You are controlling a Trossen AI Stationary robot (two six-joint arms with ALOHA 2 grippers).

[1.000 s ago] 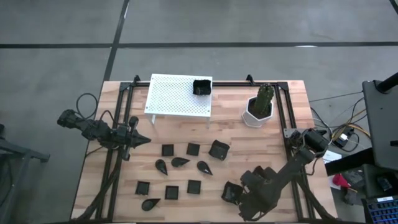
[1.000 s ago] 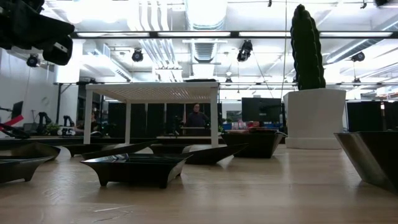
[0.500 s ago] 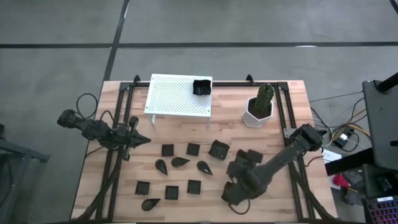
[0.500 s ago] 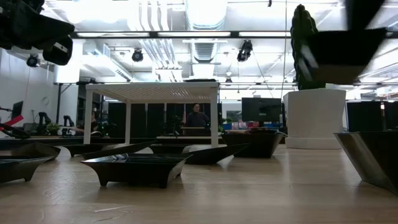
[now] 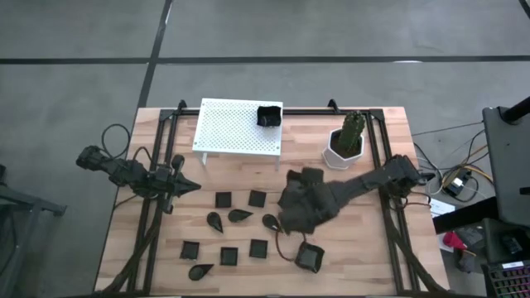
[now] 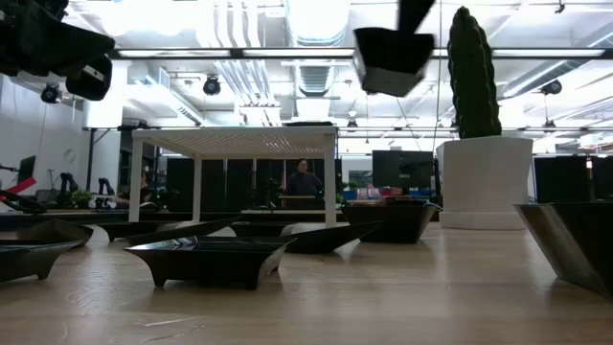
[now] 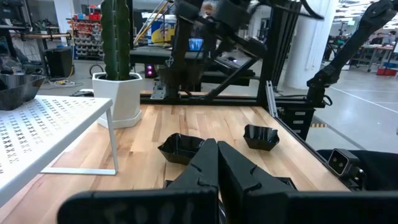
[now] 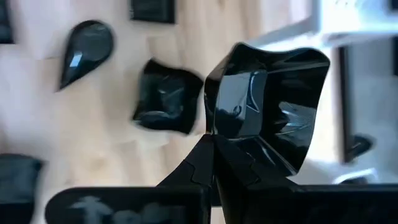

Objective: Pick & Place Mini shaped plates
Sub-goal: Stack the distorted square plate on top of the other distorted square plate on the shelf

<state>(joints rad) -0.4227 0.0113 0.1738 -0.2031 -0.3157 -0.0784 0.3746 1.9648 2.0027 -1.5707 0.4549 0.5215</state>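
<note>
My right gripper (image 5: 291, 213) is over the middle of the table, shut on a raised-rim square black plate (image 8: 267, 106), which the low view shows high in the air (image 6: 391, 59). Directly below it lies another raised-rim plate (image 8: 165, 102). A third one rests near the table's near edge (image 5: 310, 257), and one sits on top of the white rack (image 5: 268, 116). Small flat squares (image 5: 223, 199) and teardrop plates (image 5: 240, 214) lie flat on the wood. My left gripper (image 5: 192, 187) waits shut at the table's left side, above the surface. My right gripper pinches the raised-rim plate by its rim near one corner (image 8: 214, 127) between the two fingers. The fingers come from above, slanting toward the table's left. The plate is lifted clear and hangs slightly tilted below the fingers (image 6: 412, 14).
The white perforated rack (image 5: 236, 132) stands at the far edge, and the white pot with the cactus (image 5: 344, 149) stands to its right. Black frame rails run along both table sides (image 5: 149, 223). Bare wood lies right of the plates (image 5: 356, 240).
My right gripper has carried the raised-rim plate from the near right corner up and toward the far left, ending over the table's middle. In the low view the plate has come in at the upper right and moved leftward. The other plates have stayed in place.
</note>
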